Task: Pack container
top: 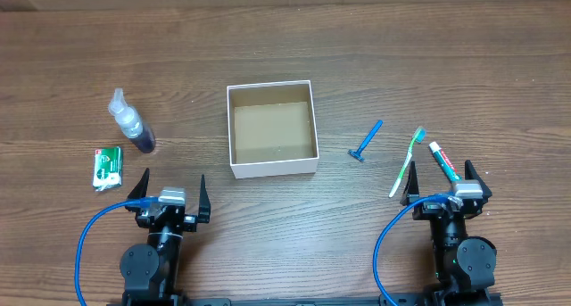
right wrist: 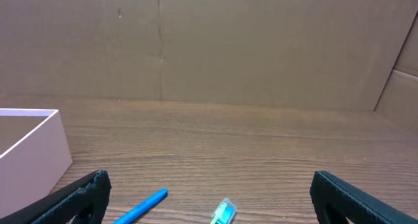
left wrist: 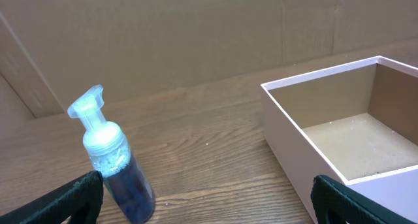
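Container sat mid-table on the wood-grain table, open side up, white walls square, brown floor in full view. All places below are taken from it.

Nearest the robot:
- Left gripper was nearer than the container and off its left corner. Jaws spread wide, holding nothing. In the left wrist view both dark fingers showed at the frame's lower corners, well apart.
- Right gripper was nearer and well to the container's right. Jaws spread wide, gripping nothing.

Next out:
- Green and white packet lay flat, well left of the container, level with its near wall.
- Toothbrush and toothpaste tube lay to the right, side by side but apart, with their near ends by the right gripper's fingers.
- Blue razor lay between the container and the toothbrush, touching neither.

Farther:
- Spray bottle with dark liquid stood upright left of the container, apart from it, clear nozzle at the top.

Farthest: the wrist views showed a brown cardboard backdrop beyond the container.
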Robot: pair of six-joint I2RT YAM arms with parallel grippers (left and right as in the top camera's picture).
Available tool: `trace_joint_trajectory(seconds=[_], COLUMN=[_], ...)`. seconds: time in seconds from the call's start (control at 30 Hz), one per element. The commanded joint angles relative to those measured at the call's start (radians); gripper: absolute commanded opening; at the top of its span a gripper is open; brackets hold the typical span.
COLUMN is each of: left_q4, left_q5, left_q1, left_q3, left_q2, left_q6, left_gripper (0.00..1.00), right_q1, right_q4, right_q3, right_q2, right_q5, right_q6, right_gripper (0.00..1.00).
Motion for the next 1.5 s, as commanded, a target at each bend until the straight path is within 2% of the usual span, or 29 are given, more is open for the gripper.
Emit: trace_joint_trajectory(seconds=[0.0,1.47], left_q4=[-0.002,-0.002], left_q5=[-0.007,-0.007], left_q1=[0.005,0.005], left_q3=[-0.003,-0.003], left_q2=[-0.012,-0.012], left_q6=[-0.01,-0.01], left_gripper=[1.0,1.0], right_q1=[-0.002,-0.002], right_q4=[0.006,0.006], right_q3=[-0.01,-0.01], right_q2=[-0.011,-0.011], right_q5=[0.01,0.01], right_q6=[0.0,0.0], right_gripper=[1.0,1.0])
